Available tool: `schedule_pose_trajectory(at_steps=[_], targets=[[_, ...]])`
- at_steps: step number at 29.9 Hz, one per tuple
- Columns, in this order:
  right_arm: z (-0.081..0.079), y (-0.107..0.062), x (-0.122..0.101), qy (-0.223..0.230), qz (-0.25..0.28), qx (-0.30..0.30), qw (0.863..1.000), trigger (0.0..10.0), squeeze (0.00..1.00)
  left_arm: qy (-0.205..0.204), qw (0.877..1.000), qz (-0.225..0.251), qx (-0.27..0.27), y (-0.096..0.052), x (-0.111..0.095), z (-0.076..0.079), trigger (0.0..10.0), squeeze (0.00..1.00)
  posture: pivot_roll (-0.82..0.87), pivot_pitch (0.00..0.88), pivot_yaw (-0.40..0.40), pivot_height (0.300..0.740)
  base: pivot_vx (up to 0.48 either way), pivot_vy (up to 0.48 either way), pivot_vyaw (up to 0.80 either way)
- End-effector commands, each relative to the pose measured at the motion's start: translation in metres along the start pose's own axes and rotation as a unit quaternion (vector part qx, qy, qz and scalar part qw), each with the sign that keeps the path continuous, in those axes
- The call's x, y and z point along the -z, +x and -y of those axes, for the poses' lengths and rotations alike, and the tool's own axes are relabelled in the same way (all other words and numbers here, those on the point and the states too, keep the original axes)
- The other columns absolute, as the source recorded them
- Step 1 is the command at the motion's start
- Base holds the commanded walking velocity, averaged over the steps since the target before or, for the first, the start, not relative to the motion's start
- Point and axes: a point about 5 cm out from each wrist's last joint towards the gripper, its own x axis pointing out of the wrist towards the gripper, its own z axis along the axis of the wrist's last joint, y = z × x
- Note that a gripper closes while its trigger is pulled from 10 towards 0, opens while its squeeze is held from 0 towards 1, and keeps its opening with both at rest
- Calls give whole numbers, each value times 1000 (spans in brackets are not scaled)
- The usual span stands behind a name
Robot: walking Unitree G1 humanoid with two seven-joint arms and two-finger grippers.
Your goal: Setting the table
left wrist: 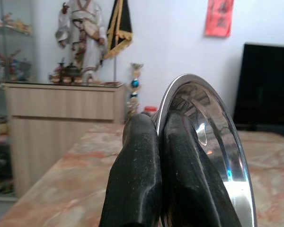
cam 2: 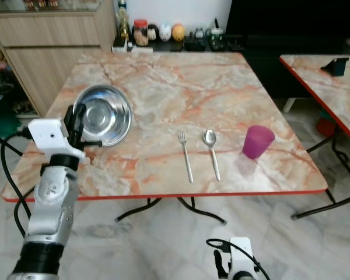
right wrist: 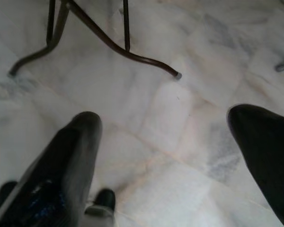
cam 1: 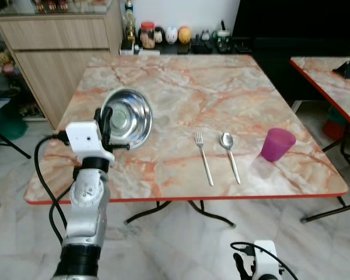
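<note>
Right gripper (right wrist: 173, 156) hangs low at 6 o'clock, below the table edge, idle over the pale marble floor (right wrist: 146, 113); its two black fingers stand wide apart, nothing between them. Dark metal table legs (right wrist: 109, 42) curve across the floor just beyond it.

Left gripper (cam 1: 107, 125) raised at about 9 o'clock over the near-left part of the marble-top table (cam 1: 181, 93), fingers (left wrist: 137, 179) pinched tight on the rim of a steel bowl (cam 1: 127, 116). Bowl tilted, near rim lifted, far side also clear of the tabletop.

Toward 3 o'clock of the bowl, near the front edge: fork (cam 1: 203, 157), then spoon (cam 1: 230, 156) just beside it, lying parallel, handles toward the robot. Purple cup (cam 1: 277, 144) upright further right, apart from the spoon.

At 12 o'clock, beyond the table: jars and bottles (cam 1: 163, 35) in a row against the wall. Wooden cabinet (cam 1: 52, 52) at 10 o'clock. A second marble table (cam 1: 332, 81) at 2 o'clock.
</note>
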Motion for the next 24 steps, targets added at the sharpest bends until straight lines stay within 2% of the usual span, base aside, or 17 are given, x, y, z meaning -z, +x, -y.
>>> schedule_pose_trajectory(at_steps=[1, 4, 6, 8, 10, 11, 12, 13, 14, 17, 18, 19, 21, 22, 23, 24], targets=[[9, -1, 1, 2, 1, 17, 1000, 10000, 0, -10, 1000, 0, 11, 5, -1, 10, 10000, 0, -22, 0, -26, 740, 0, -349, 0], [10, -1, -2, 2, 8, 29, 1000, 10000, 0, -12, 1000, 5, 8, 8, -4, 11, 10000, 0, -10, 0, -28, 740, 0, -351, 0], [11, 0, -5, -14, 19, 33, 999, 10000, 0, -11, 1000, 6, 7, 9, -5, 10, 10000, 0, -10, 0, -28, 740, 0, -352, 0], [12, 0, -7, -7, 25, 39, 999, 10000, 0, -10, 1000, 6, 5, 10, -5, 8, 10000, 0, -11, 0, -30, 740, 0, -347, 0], [19, -13, 3, -24, 72, 58, 995, 10000, 0, -7, 1000, 3, 0, 10, -5, 6, 10000, 0, -14, 0, -28, 740, 0, -349, 0], [27, -29, 2, -141, 158, 88, 973, 10000, 0, -8, 1000, 2, -4, 10, -4, 5, 10000, 0, -15, 0, -26, 740, 0, -345, 0], [27, -33, 1, -168, 180, 91, 965, 10000, 0, -9, 1000, 2, -5, 11, -4, 5, 10000, 0, -15, 0, -26, 740, 0, -345, 0], [23, -38, 1, -171, 204, 90, 960, 10000, 0, -8, 1000, 3, -5, 11, -4, 5, 10000, 0, -19, 0, -23, 740, 0, -349, 0], [21, -41, 1, -160, 221, 89, 958, 10000, 0, -8, 1000, 4, -5, 13, -5, 5, 10000, 0, -24, 0, -20, 740, 0, -345, 0], [14, -46, 11, -143, 216, 83, 962, 10000, 0, -9, 1000, 3, -3, 15, -5, 6, 10000, 0, -28, 0, -17, 740, 0, -346, 0], [2, -52, 24, -139, 207, 80, 965, 10000, 0, -11, 1000, 3, -3, 16, -5, 7, 10000, 0, -31, 0, -14, 740, 0, -341, 0], [-3, -55, 29, -140, 203, 79, 966, 10000, 0, -12, 1000, 3, -3, 17, -5, 7, 10000, 0, -32, 0, -13, 740, 0, -341, 0], [5, -51, 24, -148, 201, 98, 964, 10000, 0, -12, 1000, 2, -2, 18, -5, 7, 10000, 0, -35, 0, -11, 740, 0, -337, 0], [15, -41, 15, -61, 167, 98, 979, 10000, 0, -12, 1000, 2, -2, 18, -5, 8, 10000, 0, -35, 0, -11, 740, 0, -337, 0], [17, -40, 14, -29, 160, 95, 982, 10000, 0, -12, 1000, 2, -2, 18, -4, 8, 10000, 0, -29, 0, -11, 740, 0, -337, 0], [17, -40, 14, -29, 160, 95, 982, 10000, 0, -12, 1000, 2, -2, 18, -4, 8, 10000, 0, -29, 0, -11, 740, 0, -337, 0]])
